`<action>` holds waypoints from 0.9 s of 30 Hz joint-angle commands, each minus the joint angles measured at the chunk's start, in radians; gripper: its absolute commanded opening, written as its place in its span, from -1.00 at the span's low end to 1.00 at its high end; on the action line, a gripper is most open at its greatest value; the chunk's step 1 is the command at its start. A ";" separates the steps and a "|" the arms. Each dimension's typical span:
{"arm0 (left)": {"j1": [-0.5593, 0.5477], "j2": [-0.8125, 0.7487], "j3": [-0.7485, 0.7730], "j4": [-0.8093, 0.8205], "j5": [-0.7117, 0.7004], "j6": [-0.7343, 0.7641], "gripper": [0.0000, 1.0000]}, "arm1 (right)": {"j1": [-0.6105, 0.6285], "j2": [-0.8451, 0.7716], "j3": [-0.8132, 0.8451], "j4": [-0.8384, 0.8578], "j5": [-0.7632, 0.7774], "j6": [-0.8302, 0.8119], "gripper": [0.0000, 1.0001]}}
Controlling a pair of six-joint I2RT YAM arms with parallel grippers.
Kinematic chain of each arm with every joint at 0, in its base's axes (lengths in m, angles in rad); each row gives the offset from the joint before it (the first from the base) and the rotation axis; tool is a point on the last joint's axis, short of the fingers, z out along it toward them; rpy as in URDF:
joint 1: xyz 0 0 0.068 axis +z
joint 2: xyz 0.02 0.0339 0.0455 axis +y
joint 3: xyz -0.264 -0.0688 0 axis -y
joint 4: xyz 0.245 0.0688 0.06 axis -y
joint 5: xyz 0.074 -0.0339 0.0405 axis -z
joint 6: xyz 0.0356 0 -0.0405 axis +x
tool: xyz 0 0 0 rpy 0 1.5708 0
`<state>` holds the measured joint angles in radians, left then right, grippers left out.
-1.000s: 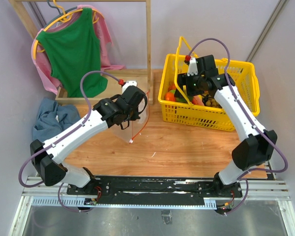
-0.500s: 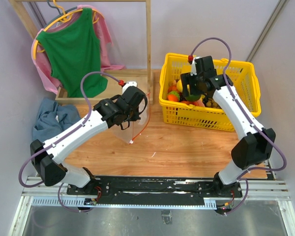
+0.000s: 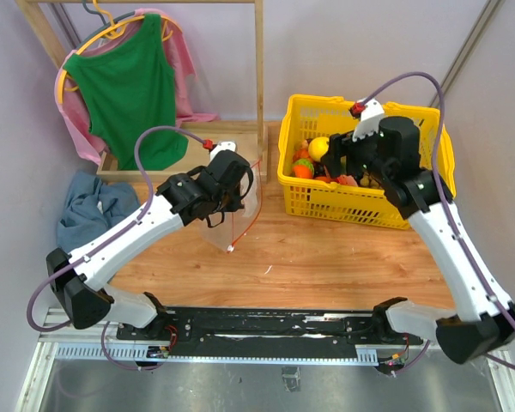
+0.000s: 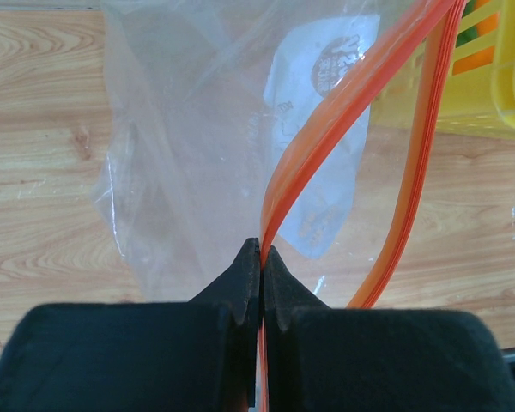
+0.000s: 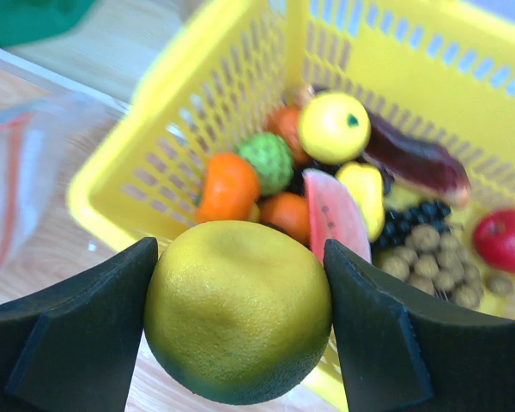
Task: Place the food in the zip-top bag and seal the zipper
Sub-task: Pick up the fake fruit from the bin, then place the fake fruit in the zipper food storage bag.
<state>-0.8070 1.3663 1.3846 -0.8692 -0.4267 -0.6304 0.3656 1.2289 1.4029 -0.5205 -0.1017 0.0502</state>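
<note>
Overhead, two white arms reach across a wooden counter point(image 3: 326, 257). The left arm point(image 3: 129, 232) ends at a zip-top bag point(image 3: 240, 219) hanging just left of a yellow lattice basket point(image 3: 352, 202); the right arm point(image 3: 451, 240) ends over the basket's left half. Only the wrist cameras show the grips. The left hand point(image 4: 260, 253) has its black fingers point(image 4: 236, 283) pressed together on the orange-red zipper point(image 4: 330, 129); above the pinch the two tracks part, so the bag's mouth is open, and wood grain shows through the clear plastic. The right hand point(image 5: 238, 275) is clamped on a yellow-green citrus fruit point(image 5: 238, 326), held above the basket's near rim. Inside the basket lie a round yellow fruit point(image 5: 333, 127), an orange fruit point(image 5: 227, 184), a bumpy green fruit point(image 5: 266, 161), a watermelon slice point(image 5: 335, 215), dark grapes point(image 5: 425, 215) and a red apple point(image 5: 505, 239).
</note>
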 commanded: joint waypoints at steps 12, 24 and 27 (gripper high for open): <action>0.003 -0.102 0.011 0.009 0.140 0.005 -0.99 | 0.338 -0.163 -0.239 0.517 -0.448 -0.033 -0.46; 0.003 -0.157 -0.075 0.071 0.233 -0.005 -0.99 | 0.459 -0.029 -0.397 0.861 -0.426 0.012 -0.47; 0.003 -0.171 -0.085 0.077 0.241 -0.006 -0.99 | 0.457 -0.001 -0.423 0.867 -0.389 -0.014 -0.47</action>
<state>-0.8070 1.2301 1.3117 -0.8333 -0.2222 -0.6331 0.8135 1.2068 1.0096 0.2363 -0.5262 0.0532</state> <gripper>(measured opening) 0.011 0.746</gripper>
